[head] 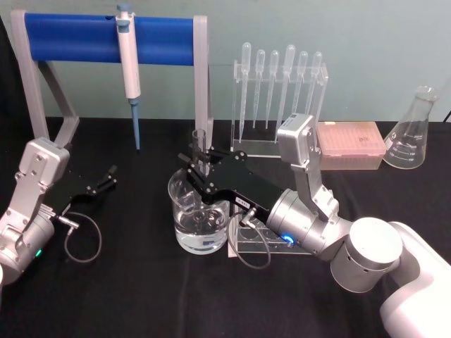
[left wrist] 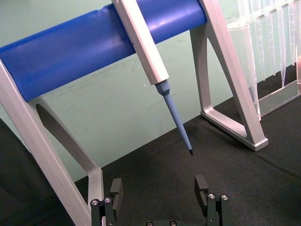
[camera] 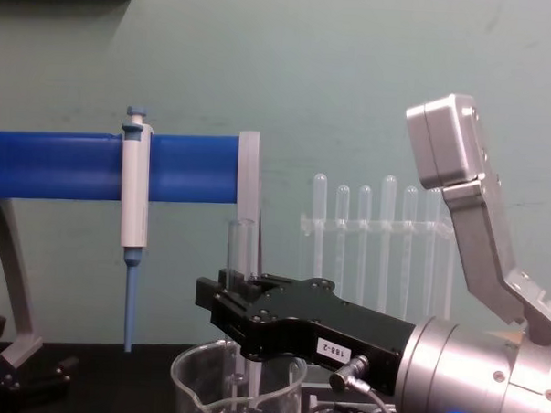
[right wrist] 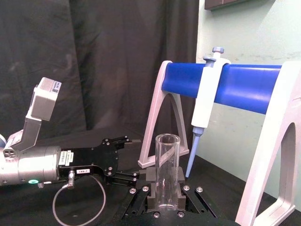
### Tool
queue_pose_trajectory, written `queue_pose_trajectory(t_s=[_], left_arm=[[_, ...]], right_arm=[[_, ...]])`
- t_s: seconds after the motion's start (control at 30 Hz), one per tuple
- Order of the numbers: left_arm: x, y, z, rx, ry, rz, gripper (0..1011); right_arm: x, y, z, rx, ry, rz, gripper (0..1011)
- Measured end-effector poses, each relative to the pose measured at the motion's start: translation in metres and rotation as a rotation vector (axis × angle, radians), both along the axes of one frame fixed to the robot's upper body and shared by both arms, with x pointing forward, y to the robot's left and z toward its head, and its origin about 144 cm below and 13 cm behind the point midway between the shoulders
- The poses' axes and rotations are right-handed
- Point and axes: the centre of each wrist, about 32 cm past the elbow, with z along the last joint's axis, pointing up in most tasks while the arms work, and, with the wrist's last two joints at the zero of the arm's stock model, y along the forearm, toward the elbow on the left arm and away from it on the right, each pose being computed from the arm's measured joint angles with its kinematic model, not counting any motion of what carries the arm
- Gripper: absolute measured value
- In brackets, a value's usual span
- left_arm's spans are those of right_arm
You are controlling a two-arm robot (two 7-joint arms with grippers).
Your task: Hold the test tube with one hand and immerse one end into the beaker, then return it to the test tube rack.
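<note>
test tube [head: 199, 146] pinched upright by right gripper [head: 200, 171], lower end seen inside beaker [head: 189, 232] holding clear liquid, in front of pipette rack [head: 278, 91]; left gripper [head: 109, 177] parked low at left over black table [head: 141, 296], fingers spread, well apart from beaker

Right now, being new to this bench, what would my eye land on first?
The right end effector holds the tube upright, its lower end in the beaker, at centre. Behind, a pipettor hangs on the blue stand; the left end effector sits open at left.
</note>
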Motion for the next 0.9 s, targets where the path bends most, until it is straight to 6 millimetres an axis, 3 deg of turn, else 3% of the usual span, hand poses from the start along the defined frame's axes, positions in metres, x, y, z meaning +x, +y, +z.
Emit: queue_pose_trajectory(t_s=[0.9], left_arm=[[0.0000,0.0000,0.0000,0.000,0.000,0.000,1000]], right_arm=[[0.0000,0.0000,0.0000,0.000,0.000,0.000,224]])
